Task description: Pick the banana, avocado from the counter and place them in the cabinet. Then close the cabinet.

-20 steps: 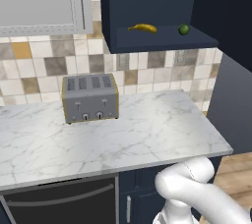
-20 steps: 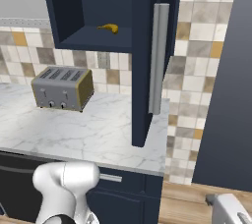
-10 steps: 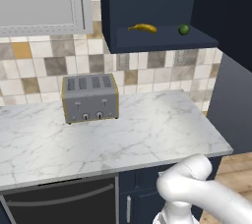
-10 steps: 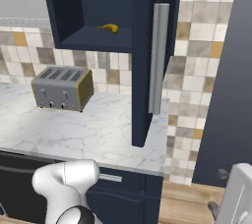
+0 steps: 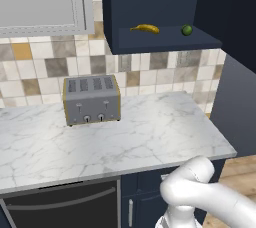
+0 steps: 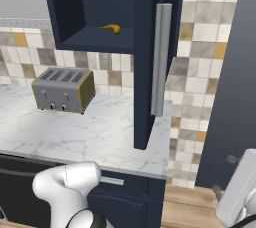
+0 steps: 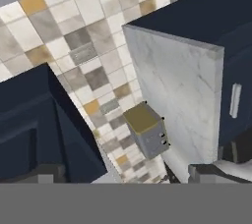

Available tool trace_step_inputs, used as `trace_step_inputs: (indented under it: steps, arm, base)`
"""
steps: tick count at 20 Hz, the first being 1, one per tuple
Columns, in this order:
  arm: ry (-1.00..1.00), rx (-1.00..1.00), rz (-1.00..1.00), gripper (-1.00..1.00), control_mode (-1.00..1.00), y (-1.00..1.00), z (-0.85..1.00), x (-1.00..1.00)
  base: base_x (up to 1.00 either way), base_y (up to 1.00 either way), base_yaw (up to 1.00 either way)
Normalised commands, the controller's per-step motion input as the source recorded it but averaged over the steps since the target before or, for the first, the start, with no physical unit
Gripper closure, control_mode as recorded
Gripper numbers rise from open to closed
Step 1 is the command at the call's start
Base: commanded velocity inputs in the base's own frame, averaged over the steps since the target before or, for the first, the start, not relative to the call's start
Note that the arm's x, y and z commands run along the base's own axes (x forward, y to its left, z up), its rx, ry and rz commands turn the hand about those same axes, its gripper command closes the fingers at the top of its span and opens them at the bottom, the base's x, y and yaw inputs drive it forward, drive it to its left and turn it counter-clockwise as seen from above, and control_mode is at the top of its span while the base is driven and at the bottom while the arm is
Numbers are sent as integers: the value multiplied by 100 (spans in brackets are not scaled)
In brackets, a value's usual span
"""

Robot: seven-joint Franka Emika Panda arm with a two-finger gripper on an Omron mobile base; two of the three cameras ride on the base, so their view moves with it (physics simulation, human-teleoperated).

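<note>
- Banana and avocado lie on the cabinet shelf.
- Claw spread wide, empty.
- Closing step in hand: door stands open; next, push it shut.

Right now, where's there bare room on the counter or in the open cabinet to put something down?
The counter is bare to the right of the toaster as far as its right edge, and along the front in front of the toaster. In the cabinet, the shelf is free between the banana and the avocado. In the right base view, the open door hangs over the counter's right end.
</note>
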Motion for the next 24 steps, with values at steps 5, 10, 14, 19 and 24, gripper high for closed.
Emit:
trace_step_inputs:
  steps: [5,10,14,19,24]
  arm:
    - [2,25,0,-100,-100,-40,0,42]
    - [5,13,0,-100,-100,-3,-8,35]
    - [9,13,4,-100,-100,0,-7,44]
    - [1,15,15,-100,-100,0,0,34]
    - [0,14,21,-100,-100,2,0,20]
  base:
    - [0,0,0]
    - [0,0,0]
    - [0,0,0]
    - [0,0,0]
    - [0,0,0]
